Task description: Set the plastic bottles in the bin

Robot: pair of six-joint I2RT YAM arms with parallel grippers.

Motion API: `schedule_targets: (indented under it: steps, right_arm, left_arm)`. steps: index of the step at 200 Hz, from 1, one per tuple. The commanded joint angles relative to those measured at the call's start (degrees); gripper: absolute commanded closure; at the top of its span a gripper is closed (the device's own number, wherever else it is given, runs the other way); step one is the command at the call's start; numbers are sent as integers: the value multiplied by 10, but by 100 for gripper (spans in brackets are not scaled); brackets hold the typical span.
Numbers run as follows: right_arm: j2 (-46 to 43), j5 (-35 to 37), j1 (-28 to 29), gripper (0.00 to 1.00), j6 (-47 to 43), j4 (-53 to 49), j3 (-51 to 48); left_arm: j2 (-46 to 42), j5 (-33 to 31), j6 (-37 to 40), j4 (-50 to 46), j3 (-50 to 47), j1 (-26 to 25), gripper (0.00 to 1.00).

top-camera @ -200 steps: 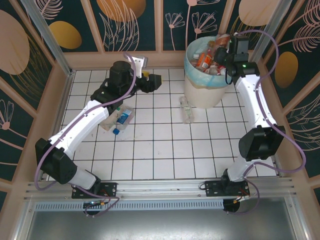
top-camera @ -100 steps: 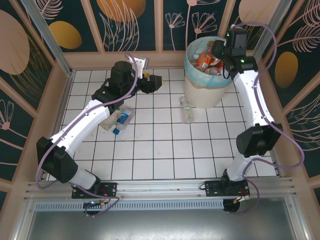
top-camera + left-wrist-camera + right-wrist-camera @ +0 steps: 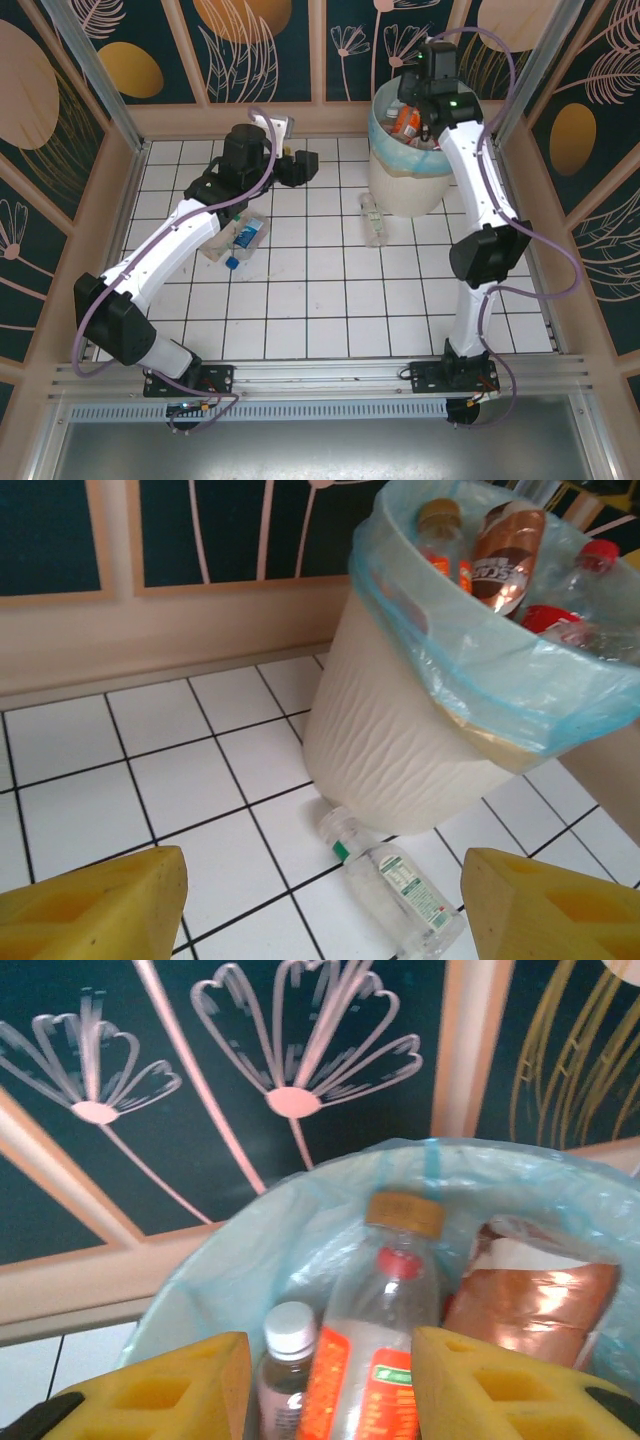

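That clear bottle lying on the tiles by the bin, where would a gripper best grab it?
Probably around mid-body, from straight above. The bottle lies flat on its side, so a grip can close across its narrow width. Its cap end sits close to the bin, leaving little room there.

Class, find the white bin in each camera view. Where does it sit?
Top external: bin upper right of centre, by the back wall.
Left wrist: bin upper right.
Right wrist: bin's bagged rim across the lower half.
Shared landmark: the orange-labelled bottle inside it.
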Motion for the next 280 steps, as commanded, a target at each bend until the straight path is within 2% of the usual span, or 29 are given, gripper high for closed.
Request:
schedule_targets:
  steps: [1,20,40,64,90,107,120,135,159,196,216,280]
  right_arm:
    - [-57,18,62,54,-35,45,-33]
    - [-82,15,124,53,-48,83,-89]
    - [-83,-62,172,47,-38,116,-151]
    - [-65,-119,185,47,26,136,-207]
    - [-54,-109,191,45,50,131,-260]
    - [-49,-103,181,44,52,121,-302]
    - [-40,-73,172,42,53,94,-318]
    - [-29,-40,164,40,47,68,-336]
    - [-9,-32,154,39,46,35,-354]
    - [15,-19,135,37,47,22,-380]
    - [20,-20,137,30,52,19,-398]
    - [13,-23,137,29,70,30,-482]
  left_arm:
    - [-6,-46,5,-29,5,1,27]
    - [-11,-37,-14,-34,1,14,27]
    - [-27,-5,-50,-8,-25,49,27]
    - [-38,36,-93,11,-62,111,27]
    - [-53,56,-103,22,-104,151,27]
    - [-62,90,-98,39,-133,152,25]
    - [-60,113,-103,40,-144,152,25]
    - [-55,126,-107,38,-157,152,25]
    - [-53,142,-110,45,-174,152,26]
    - [-53,139,-109,45,-178,152,26]
    - [-54,138,-107,43,-177,152,26]
    - [-42,140,-103,38,-174,152,26]
